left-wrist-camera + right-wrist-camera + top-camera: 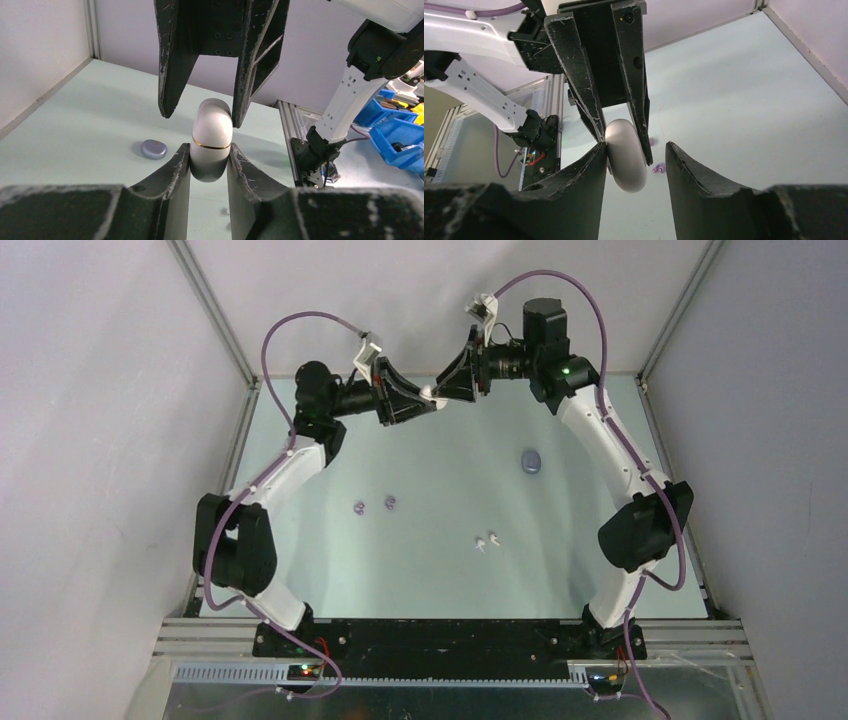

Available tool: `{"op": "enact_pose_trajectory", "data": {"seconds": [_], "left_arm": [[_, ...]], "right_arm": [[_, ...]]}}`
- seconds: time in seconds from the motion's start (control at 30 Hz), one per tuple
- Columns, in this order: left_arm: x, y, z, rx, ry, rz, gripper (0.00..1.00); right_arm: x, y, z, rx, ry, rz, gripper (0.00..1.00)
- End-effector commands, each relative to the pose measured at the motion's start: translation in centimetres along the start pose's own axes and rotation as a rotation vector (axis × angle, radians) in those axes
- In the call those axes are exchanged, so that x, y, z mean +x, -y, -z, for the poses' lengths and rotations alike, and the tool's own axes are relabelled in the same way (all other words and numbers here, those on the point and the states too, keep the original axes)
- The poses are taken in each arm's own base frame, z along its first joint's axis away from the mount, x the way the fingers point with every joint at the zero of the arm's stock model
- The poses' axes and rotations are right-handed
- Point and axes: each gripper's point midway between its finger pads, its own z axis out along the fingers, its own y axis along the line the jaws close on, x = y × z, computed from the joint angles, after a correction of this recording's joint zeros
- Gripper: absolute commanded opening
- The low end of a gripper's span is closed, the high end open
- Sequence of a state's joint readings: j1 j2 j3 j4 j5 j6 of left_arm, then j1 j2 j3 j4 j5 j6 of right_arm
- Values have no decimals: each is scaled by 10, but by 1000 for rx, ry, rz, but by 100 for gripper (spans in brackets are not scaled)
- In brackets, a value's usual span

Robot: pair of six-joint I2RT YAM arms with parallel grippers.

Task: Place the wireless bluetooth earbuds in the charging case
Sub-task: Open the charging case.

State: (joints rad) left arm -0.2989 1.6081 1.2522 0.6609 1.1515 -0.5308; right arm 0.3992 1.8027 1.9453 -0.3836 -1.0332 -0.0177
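Note:
A closed white charging case point(211, 145) with a gold seam hangs in the air over the far part of the table, with my left gripper point(210, 151) shut on its lower half. My right gripper point(635, 146) faces it from the other side and stands open around the case point(626, 160): one finger touches it, the other is well apart. From above, both grippers meet at the case point(432, 392). Two purple earbuds point(359, 507) point(390, 503) and two white earbuds point(480, 545) point(493, 538) lie loose on the table below.
A closed purple case point(531, 461) lies on the table to the right of centre, also seen from the left wrist as the purple case point(153, 149). Walls enclose the table on three sides. Blue bins point(400, 135) stand beyond the front edge.

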Motion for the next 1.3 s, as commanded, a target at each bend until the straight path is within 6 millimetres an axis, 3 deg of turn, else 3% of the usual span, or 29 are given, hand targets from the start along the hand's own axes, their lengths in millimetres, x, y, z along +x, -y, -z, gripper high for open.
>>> {"op": "enact_pose_trajectory", "data": {"seconds": [0.0,0.33,0.5,0.6,0.7,0.77,0.87,0.97,1.0,1.1,1.13,1.27], "left_arm": [[-19,17,-5,71,17,-110,0],[-19,18,-6,78,19,-106,0],[-20,16,-6,68,27,-97,0],[-20,14,-6,56,36,-89,0],[-25,12,-5,37,51,-74,0],[-34,10,-3,8,74,-69,0],[-61,12,-2,-43,127,-84,0],[-86,16,-1,-103,174,-79,0],[-102,19,2,-139,214,-111,0],[-125,22,9,-210,270,-144,0],[-133,26,10,-216,289,-164,0],[-128,30,13,-212,296,-207,0]], "right_arm": [[-22,31,6,145,55,45,49],[-34,53,14,261,73,105,50],[-37,51,15,249,79,108,50],[-50,42,19,223,109,119,51],[-75,28,35,218,152,177,52],[-86,30,53,251,171,196,52],[-84,28,77,282,164,191,52],[-59,32,101,304,117,152,52],[-47,30,105,305,93,160,53],[13,27,114,291,-32,140,51],[26,13,117,267,-65,133,51],[113,-6,116,210,-248,127,46]]}}
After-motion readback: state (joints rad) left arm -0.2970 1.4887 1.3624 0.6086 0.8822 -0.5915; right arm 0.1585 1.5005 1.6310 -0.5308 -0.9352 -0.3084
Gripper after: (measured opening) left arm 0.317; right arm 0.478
